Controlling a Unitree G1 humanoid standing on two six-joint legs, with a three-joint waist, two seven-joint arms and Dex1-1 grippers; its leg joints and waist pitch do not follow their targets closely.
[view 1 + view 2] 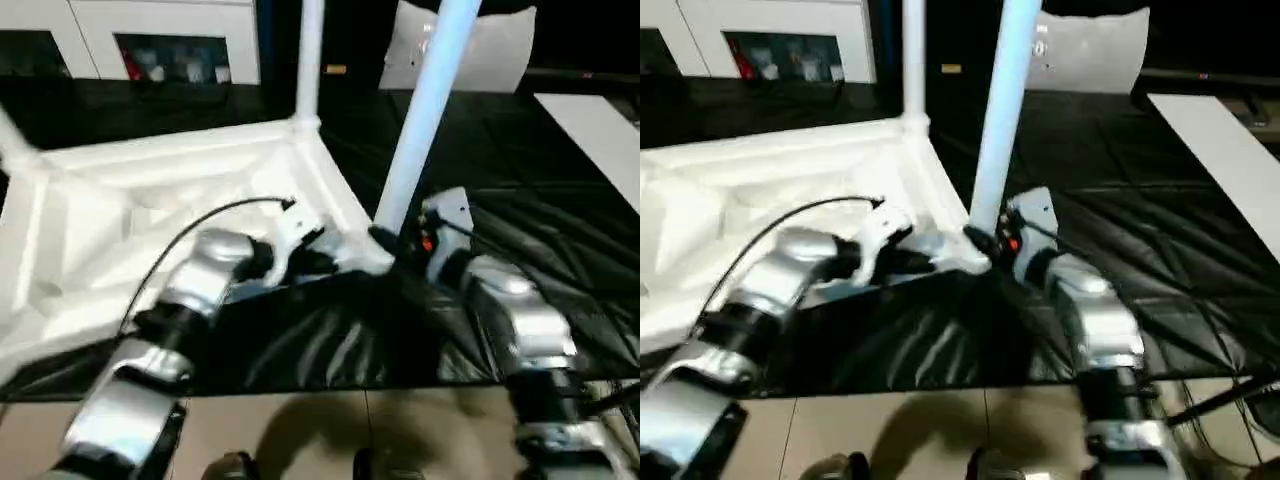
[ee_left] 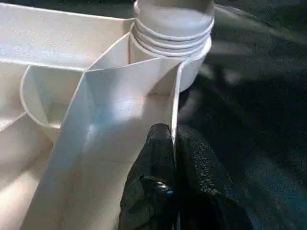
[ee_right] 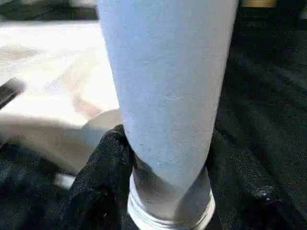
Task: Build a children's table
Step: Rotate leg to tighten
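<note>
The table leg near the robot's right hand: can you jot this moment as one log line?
step: fitting leg in corner socket | right gripper: closed around leg | left gripper: pinching tabletop rim | far-corner leg: upright

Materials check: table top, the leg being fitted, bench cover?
Table top: looks like moulded white plastic, matt; thin ribs and a round corner socket formed in one piece.
Leg: apparently the same white plastic, smooth and slightly satin, with moulded rings at its base.
Bench cover: black sheet, probably vinyl or coated fabric; it creases and catches glossy highlights.
</note>
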